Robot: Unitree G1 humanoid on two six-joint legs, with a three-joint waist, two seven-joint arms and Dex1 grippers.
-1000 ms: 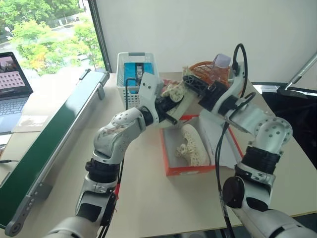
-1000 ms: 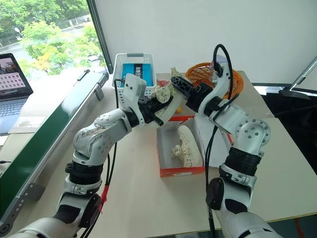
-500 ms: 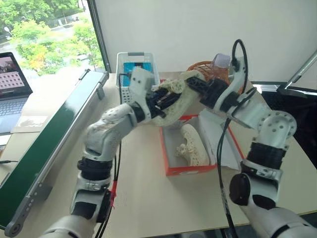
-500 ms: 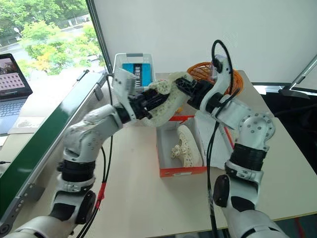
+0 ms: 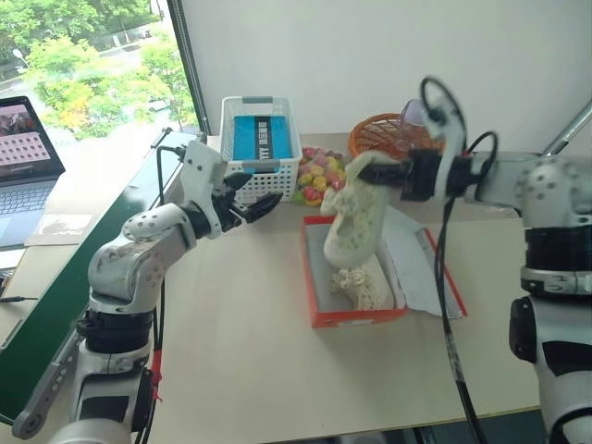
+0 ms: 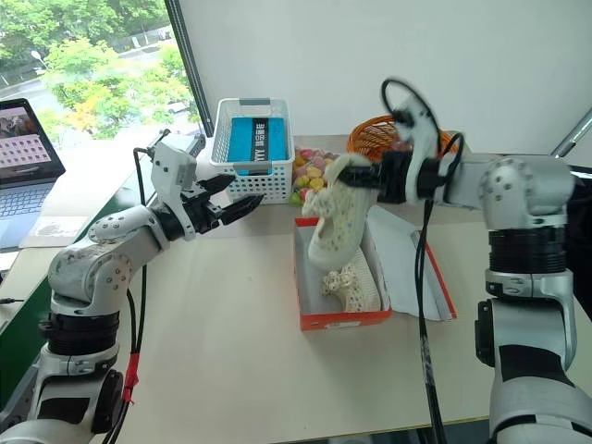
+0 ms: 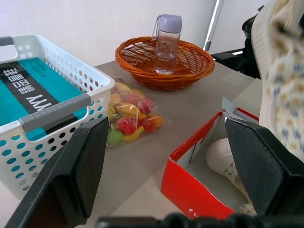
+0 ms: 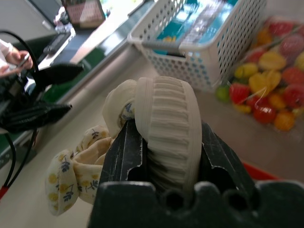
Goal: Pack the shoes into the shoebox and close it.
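Note:
My right gripper (image 5: 377,174) is shut on the heel end of one cream-white shoe (image 5: 354,222), which hangs toe-down over the open orange-red shoebox (image 5: 359,319). In the right wrist view the ribbed sole (image 8: 166,123) sits clamped between the black fingers. The other shoe (image 5: 366,283) lies inside the box. The box's lid (image 5: 427,277) lies folded out flat to the right. My left gripper (image 5: 254,192) stands open and empty to the left of the box, apart from both shoes, its wide-spread fingers (image 7: 80,166) framing the box's corner.
Behind the box are a white mesh basket (image 5: 242,165) holding a teal packet, a candy bag (image 5: 317,176) and an orange wicker basket (image 5: 381,134) with a bottle. A long green board (image 5: 74,277) and a laptop (image 5: 23,139) lie at the left.
My left gripper has let go of the shoe, opened and drawn back to the left. The right gripper has closed on it, keeps it alone and has swung it toe-down over the box.

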